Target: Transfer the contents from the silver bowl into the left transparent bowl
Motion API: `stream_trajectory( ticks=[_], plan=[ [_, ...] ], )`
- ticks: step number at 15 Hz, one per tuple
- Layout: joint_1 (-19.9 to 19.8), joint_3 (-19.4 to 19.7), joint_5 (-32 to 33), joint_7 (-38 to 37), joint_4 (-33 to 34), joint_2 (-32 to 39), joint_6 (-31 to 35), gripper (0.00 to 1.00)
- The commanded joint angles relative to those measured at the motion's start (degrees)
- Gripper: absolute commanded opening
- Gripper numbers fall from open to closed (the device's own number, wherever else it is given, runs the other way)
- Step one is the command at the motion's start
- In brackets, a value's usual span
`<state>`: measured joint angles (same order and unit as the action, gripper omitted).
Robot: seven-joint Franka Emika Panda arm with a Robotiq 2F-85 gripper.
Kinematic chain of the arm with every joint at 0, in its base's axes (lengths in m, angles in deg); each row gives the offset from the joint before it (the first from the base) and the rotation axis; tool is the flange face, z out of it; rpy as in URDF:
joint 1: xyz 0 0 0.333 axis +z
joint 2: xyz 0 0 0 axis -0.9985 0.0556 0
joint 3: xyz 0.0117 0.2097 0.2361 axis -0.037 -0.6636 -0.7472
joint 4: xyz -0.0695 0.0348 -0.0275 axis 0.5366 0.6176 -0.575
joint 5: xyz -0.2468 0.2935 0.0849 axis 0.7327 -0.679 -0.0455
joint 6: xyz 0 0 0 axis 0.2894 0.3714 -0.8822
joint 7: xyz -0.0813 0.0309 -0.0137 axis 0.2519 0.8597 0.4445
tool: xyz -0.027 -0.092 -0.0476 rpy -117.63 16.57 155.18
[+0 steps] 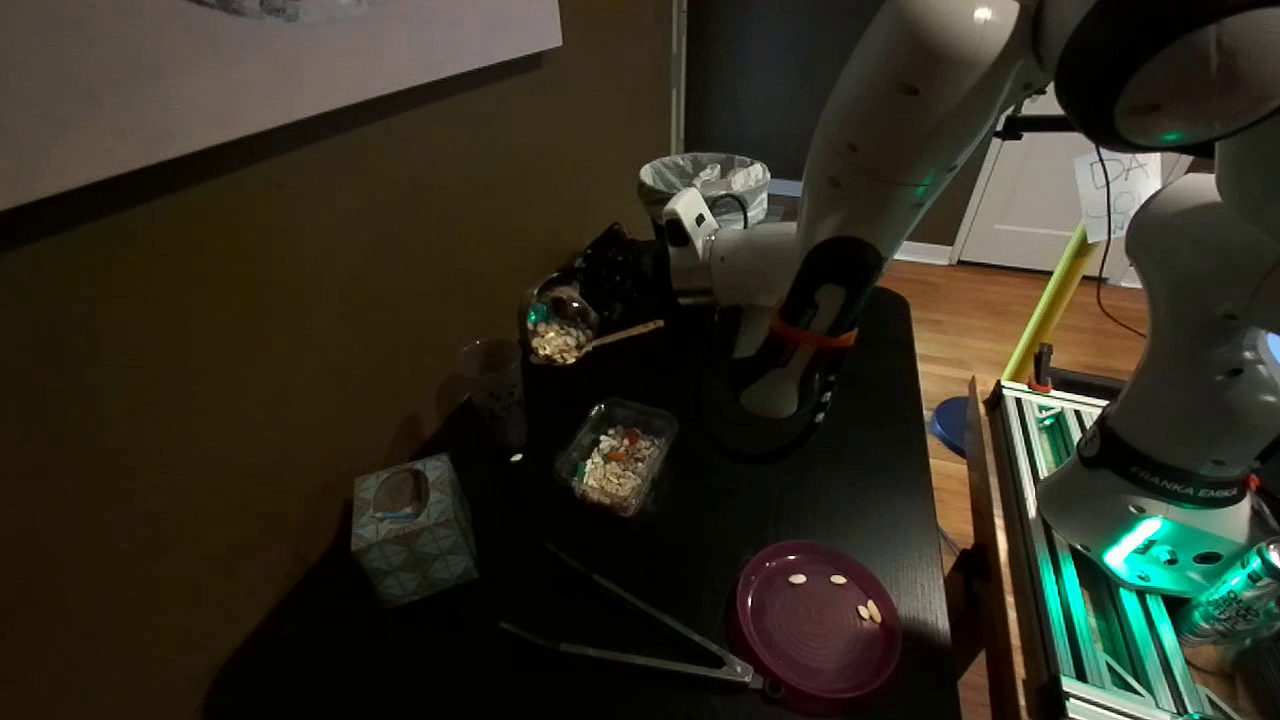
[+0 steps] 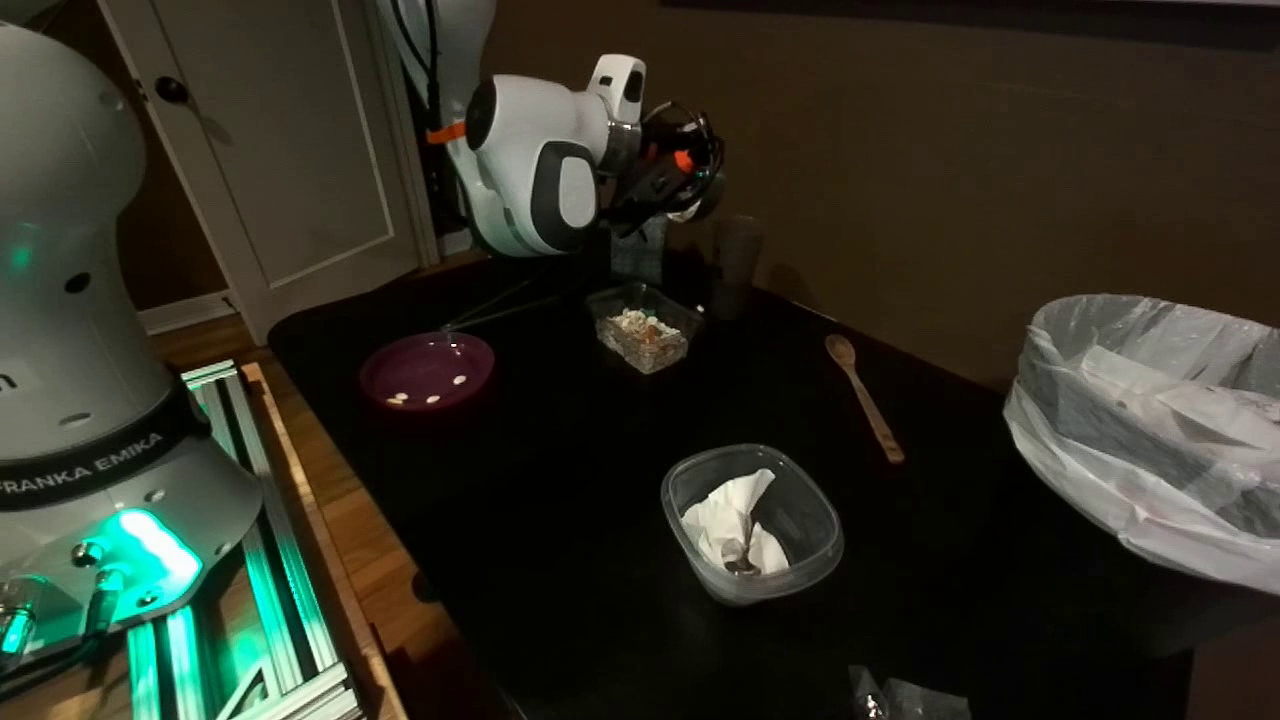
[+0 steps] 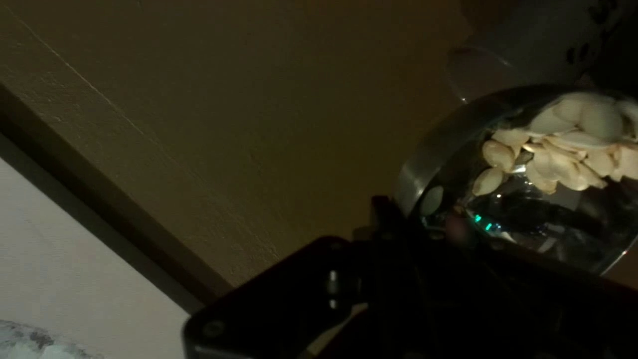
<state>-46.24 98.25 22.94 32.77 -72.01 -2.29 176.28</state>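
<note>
The silver bowl (image 1: 566, 298) is held up off the table and tilted on its side in an exterior view. Pale beige flat seeds, the contents (image 1: 560, 342), are heaped against its lower wall. In the wrist view the silver bowl (image 3: 432, 142) shows at the right, with the seeds (image 3: 563, 159) inside. My dark gripper (image 3: 398, 217) is shut on the bowl's rim. The left transparent bowl (image 1: 662, 425), clear and squarish, stands on the table and holds pale bits with red and orange pieces. It also shows in an exterior view (image 2: 680, 345), below the gripper (image 2: 690, 195).
A cup (image 1: 495, 390) and tissue box (image 1: 415, 530) stand along the wall. Tongs (image 1: 650, 655) and a magenta plate (image 1: 800, 635) lie nearer the front. A wooden spoon (image 2: 865, 400), a rounder clear bowl (image 2: 805, 500) with tissue and a lined bin (image 2: 1120, 440) are also there.
</note>
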Motion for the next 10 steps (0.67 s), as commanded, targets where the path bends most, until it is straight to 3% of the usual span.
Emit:
stream_trajectory(
  ticks=[1, 2, 3, 6, 10],
  plan=[
    [0.37, 2.72, 2.98, 0.37, 0.17, 0.67, 1.79, 0.01],
    [0.41, 3.23, 3.68, 0.63, -0.08, 0.12, 1.79, 0.01],
    [-6.0, -3.98, 2.93, 7.57, -0.34, -3.83, 1.74, 0.01],
    [-11.3, -8.16, 7.19, 11.5, -1.84, -7.07, 0.81, 0.01],
    [-21.92, -17.39, 13.75, 13.71, -2.44, -9.22, 0.51, 0.01]
  ],
)
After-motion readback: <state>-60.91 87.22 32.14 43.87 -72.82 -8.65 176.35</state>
